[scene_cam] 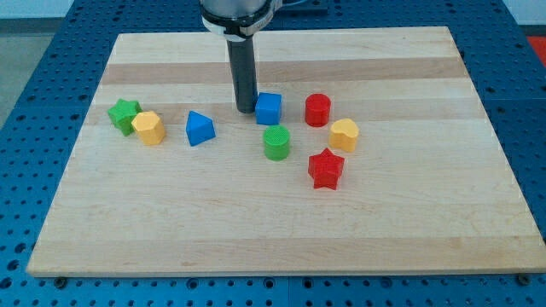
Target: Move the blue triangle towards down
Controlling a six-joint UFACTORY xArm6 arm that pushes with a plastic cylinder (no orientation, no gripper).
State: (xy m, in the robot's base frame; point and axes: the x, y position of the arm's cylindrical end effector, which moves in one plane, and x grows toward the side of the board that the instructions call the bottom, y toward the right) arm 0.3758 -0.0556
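Eight blocks sit on the wooden board [426, 239]. No jaws here, just a rod. My tip [246, 109] stands just left of the blue cube [269, 108]. The blue triangle [200, 128] lies further left, apart from my tip, near the yellow block [149, 128].

- Wooden table [281, 230] on a blue perforated base [34, 51].
- Green star [124, 114] touching a yellow hexagon [149, 128], at the view's left.
- Blue cube [269, 108], green cylinder [276, 142] below it.
- Red cylinder [317, 110], yellow heart [344, 135], red star [326, 168].
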